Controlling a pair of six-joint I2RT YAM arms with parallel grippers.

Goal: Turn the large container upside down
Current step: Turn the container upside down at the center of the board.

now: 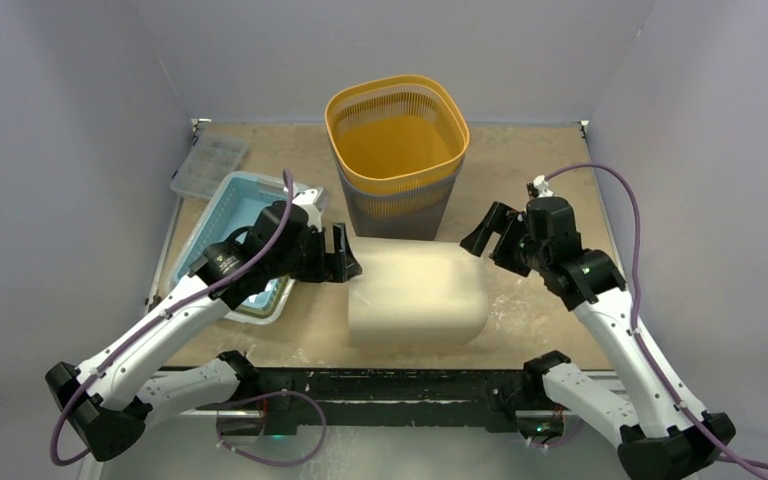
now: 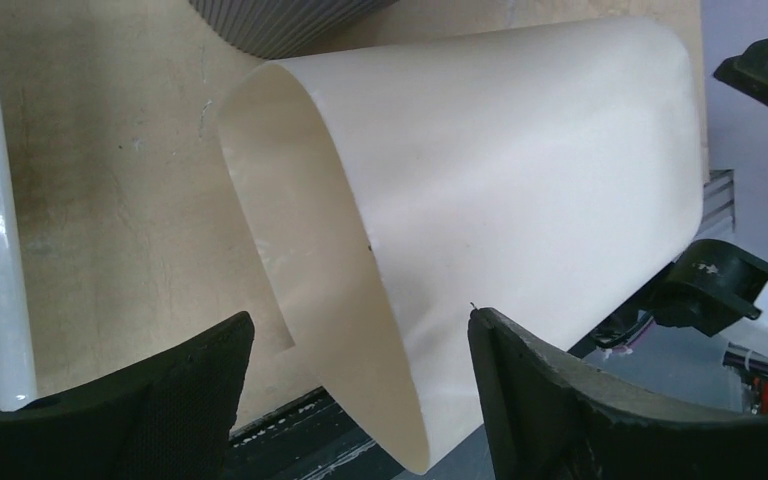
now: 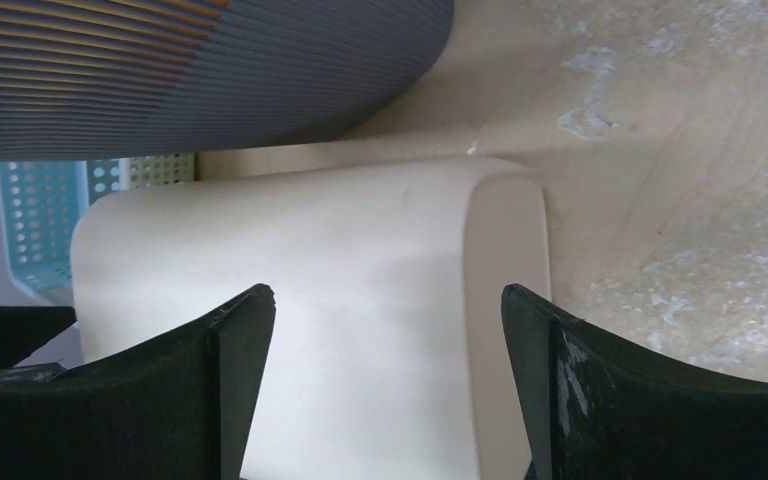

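- Cream large container (image 1: 418, 293) lies on the table (image 1: 540, 170), just in front of the orange basket (image 1: 400, 190).
- Left gripper (image 1: 345, 255): fingers spread at its left edge, gripping nothing.
- Right gripper (image 1: 490, 240): fingers spread near its far right corner, empty.

Bin (image 1: 397, 160) behind container (image 1: 417, 292) (tray (image 1: 222, 190) L)

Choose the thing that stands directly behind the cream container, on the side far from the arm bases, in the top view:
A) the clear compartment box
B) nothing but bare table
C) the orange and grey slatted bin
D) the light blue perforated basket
C: the orange and grey slatted bin stands upright just beyond the cream container, while the light blue basket and the clear compartment box lie off to the left.
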